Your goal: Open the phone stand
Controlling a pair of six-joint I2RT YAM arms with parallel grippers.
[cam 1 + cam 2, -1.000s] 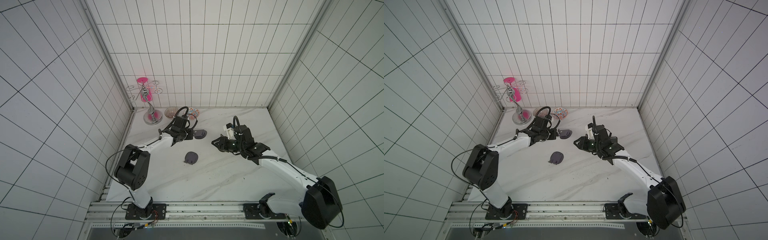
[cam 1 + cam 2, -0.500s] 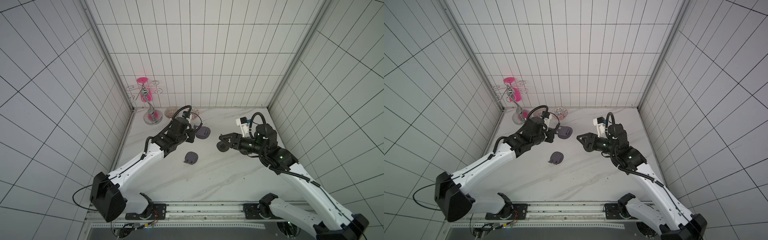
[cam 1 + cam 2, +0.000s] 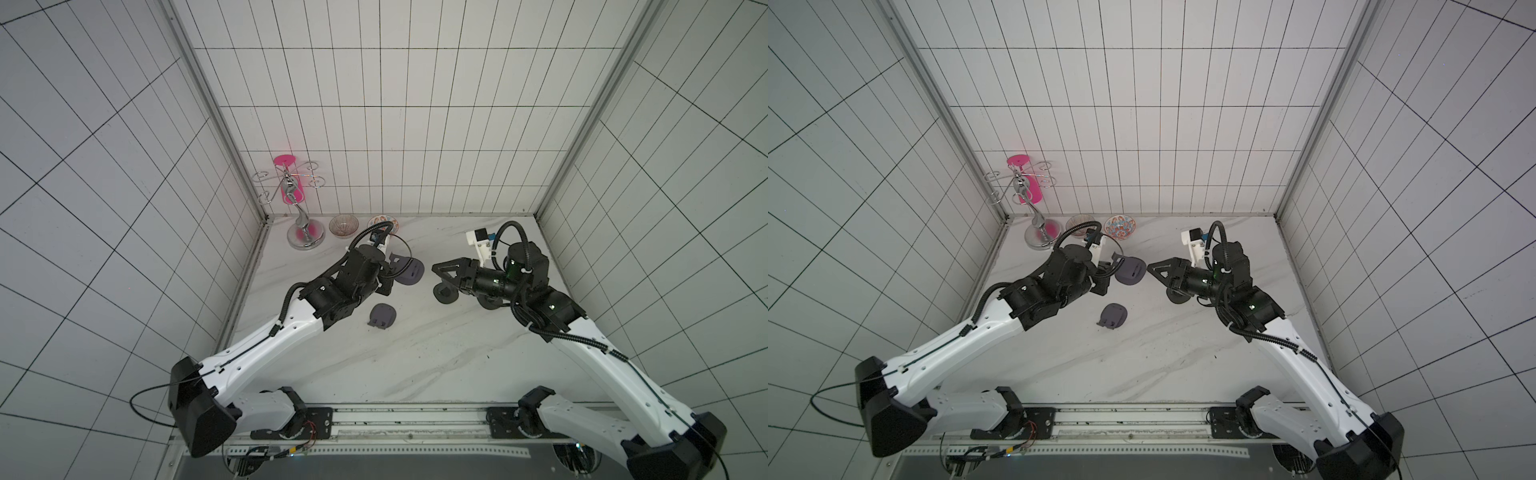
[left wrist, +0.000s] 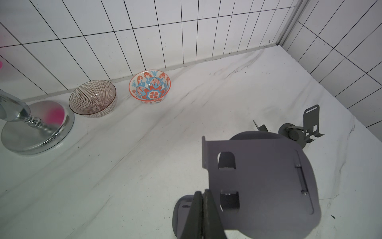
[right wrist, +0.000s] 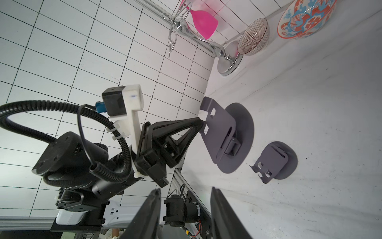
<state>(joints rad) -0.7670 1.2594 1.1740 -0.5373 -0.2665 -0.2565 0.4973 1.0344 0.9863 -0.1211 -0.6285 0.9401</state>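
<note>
The opening step is under way. The left gripper [image 4: 203, 193] is pinching the plate edge of the phone stand [image 3: 409, 272], and the plate is standing away from its round base. In a top view the stand is held up in the air toward twelve o'clock above the table [image 3: 415, 365], at nine o'clock from the right gripper [image 3: 438, 277]. That gripper's fingers are spread and holding nothing. Next, I judge, the right gripper is needing to steady the base while the left tilts the plate further.
</note>
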